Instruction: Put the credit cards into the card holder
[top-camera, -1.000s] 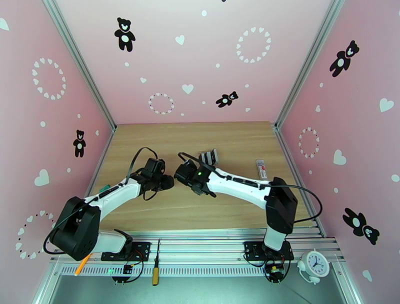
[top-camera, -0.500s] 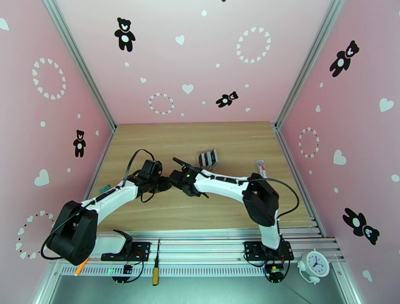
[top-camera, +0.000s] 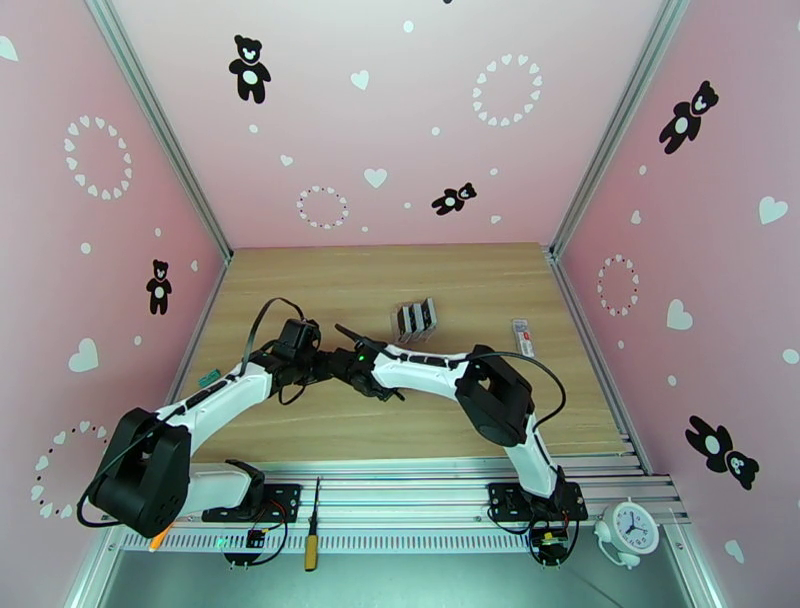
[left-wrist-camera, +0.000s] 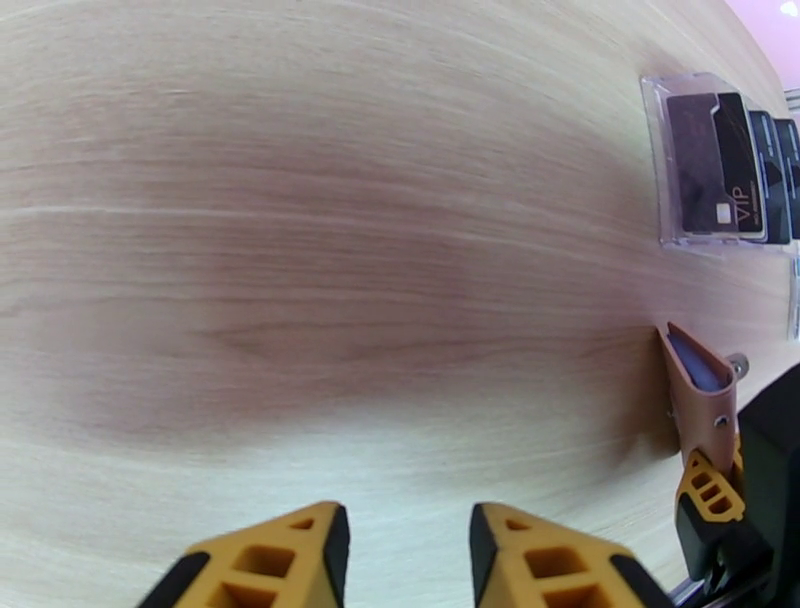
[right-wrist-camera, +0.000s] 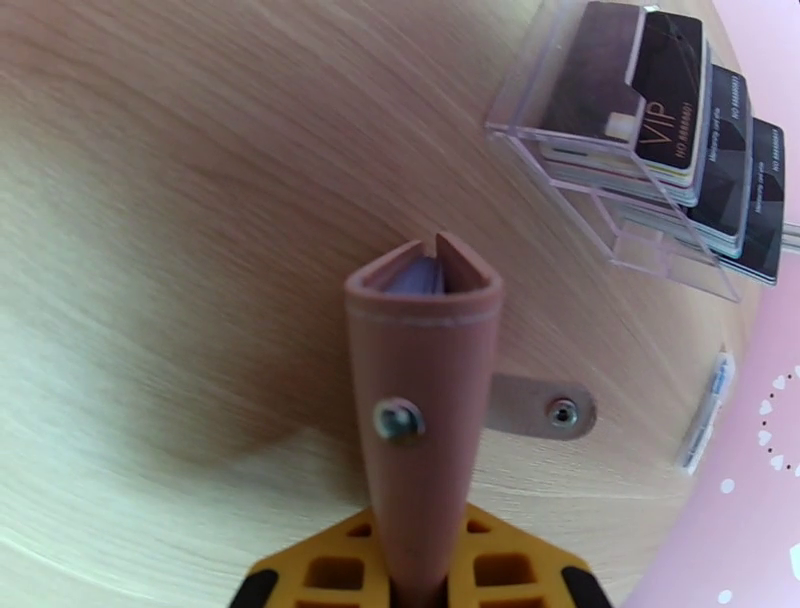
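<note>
The tan-pink card holder (right-wrist-camera: 420, 400) stands on edge just above the table, folded, with bluish sleeves showing at its top. My right gripper (right-wrist-camera: 415, 545) is shut on its lower end, and its snap tab (right-wrist-camera: 540, 408) hangs out to the right. In the left wrist view the card holder (left-wrist-camera: 700, 400) is at the right edge. My left gripper (left-wrist-camera: 405, 545) is open over bare wood with nothing between its fingers. From above, the left gripper (top-camera: 318, 366) and right gripper (top-camera: 342, 362) nearly meet at mid-table. Dark credit cards (right-wrist-camera: 665, 75) stand upright in a clear rack (top-camera: 413, 318).
A small white and red item (top-camera: 522, 338) lies on the table near the right wall. A small green object (top-camera: 208, 378) sits by the left edge. Pink walls enclose the wooden table (top-camera: 440, 280) on three sides.
My right arm has swung left with the card holder, bringing it close to the left gripper. The left gripper has shifted slightly left.
</note>
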